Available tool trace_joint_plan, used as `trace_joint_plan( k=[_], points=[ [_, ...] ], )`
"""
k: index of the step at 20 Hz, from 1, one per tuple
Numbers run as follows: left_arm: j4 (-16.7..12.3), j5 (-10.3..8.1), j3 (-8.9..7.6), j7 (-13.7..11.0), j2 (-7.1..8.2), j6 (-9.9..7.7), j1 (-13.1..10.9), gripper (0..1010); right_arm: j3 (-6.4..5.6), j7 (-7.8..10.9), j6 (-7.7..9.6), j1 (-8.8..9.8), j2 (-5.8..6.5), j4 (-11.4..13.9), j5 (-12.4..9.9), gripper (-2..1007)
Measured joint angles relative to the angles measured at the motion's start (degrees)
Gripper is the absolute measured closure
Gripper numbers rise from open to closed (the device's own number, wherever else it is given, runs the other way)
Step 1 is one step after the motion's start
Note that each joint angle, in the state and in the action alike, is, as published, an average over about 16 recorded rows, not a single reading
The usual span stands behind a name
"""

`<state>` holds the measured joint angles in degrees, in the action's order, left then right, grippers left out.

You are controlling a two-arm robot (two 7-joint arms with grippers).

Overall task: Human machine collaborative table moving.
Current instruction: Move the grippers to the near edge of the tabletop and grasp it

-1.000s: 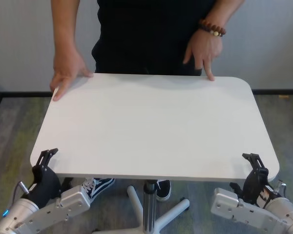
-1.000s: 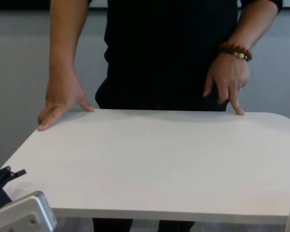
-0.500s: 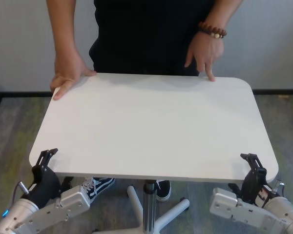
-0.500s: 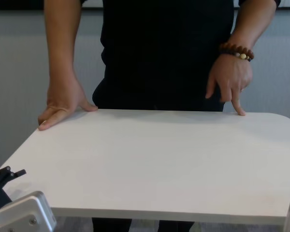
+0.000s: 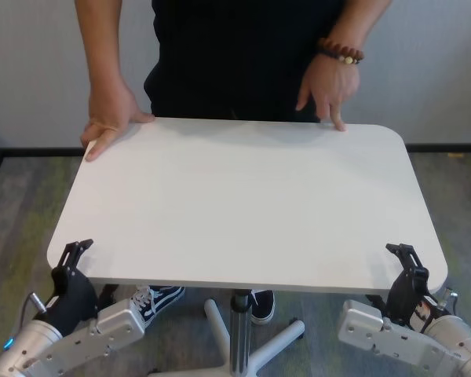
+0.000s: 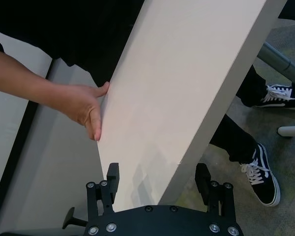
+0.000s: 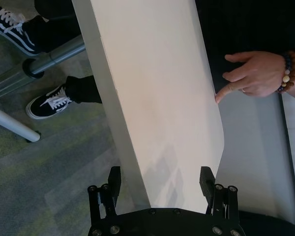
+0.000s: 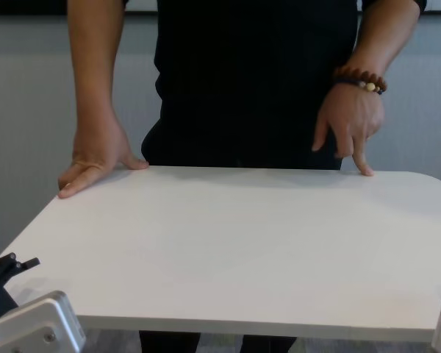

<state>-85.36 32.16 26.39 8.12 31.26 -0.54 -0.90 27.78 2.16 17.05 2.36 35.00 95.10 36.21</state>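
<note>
left gripper (image 5: 72, 259): lower left, jaws apart astride table (image 5: 251, 204) corner | right gripper (image 5: 407, 263): lower right, jaws apart astride corner | human (image 5: 243, 55): hands on far edge

Bare white table (image 5: 243, 204) fills the frame's centre; the person's two hands (image 5: 110, 118) (image 5: 330, 82) block its upper edge, tools its lower corners.

White table (image 5: 243, 204), black shirt (image 5: 243, 55), brown bracelet (image 5: 340, 51)
</note>
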Motion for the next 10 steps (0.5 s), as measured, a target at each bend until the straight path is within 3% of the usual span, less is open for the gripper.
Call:
trace_joint_plan(
  k=[10],
  points=[
    [0.0,-0.03,0.00,0.0,0.03,0.01,0.0,9,0.09,0.97,-0.01,-0.16,0.05,-0.1,-0.1,0]
  ],
)
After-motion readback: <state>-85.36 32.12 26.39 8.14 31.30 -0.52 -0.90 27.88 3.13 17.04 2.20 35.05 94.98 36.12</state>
